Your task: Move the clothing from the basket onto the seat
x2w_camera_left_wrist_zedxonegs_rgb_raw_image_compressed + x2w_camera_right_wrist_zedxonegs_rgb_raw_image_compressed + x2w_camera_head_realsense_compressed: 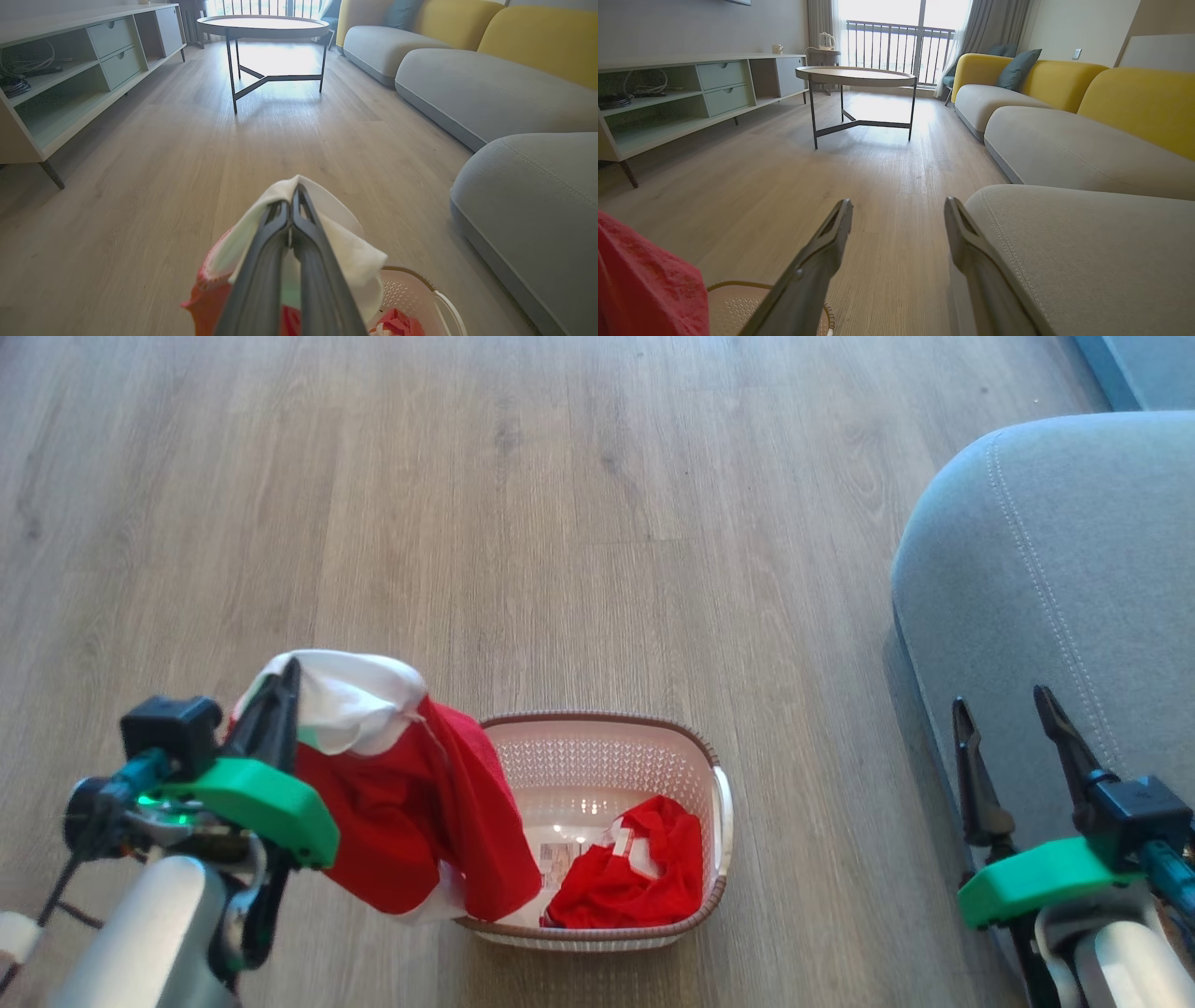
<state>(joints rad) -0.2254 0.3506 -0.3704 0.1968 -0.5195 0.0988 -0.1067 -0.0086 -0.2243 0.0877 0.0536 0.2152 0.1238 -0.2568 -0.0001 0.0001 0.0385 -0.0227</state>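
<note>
Nearest, at the lower left of the head view, the left jaws are pressed together on the red-and-white garment (401,803), pinching it by its white upper part. In the left wrist view the two dark fingers (261,266) meet at their tips with white cloth (345,242) bunched around them. The garment hangs from that grip, and its red length drapes down across the left rim of the basket (597,756). Whether its lower end rests on the basket's bottom cannot be told.

The basket stands on the wooden floor (560,523). Inside it, towards its near right side, lies a second, crumpled red garment (644,882) with a small white patch showing.

At the lower right, the right jaws are spread wide and hold nothing. Their fingers (971,784) point up the picture, over the near edge of the seat (1074,569). In the right wrist view the seat (1087,247) lies just beside the right-hand finger (971,261), and a part of the basket rim (738,284) and some red fabric (640,280) show at the lower left. The grey seat is bare, well apart from the basket.

Farther off stands a round table (264,25) on thin dark legs. A low cabinet (70,70) runs along the left, and a grey sofa with yellow backs (467,88) along the right. Beyond them, a balcony railing (896,46) shows through the window.
</note>
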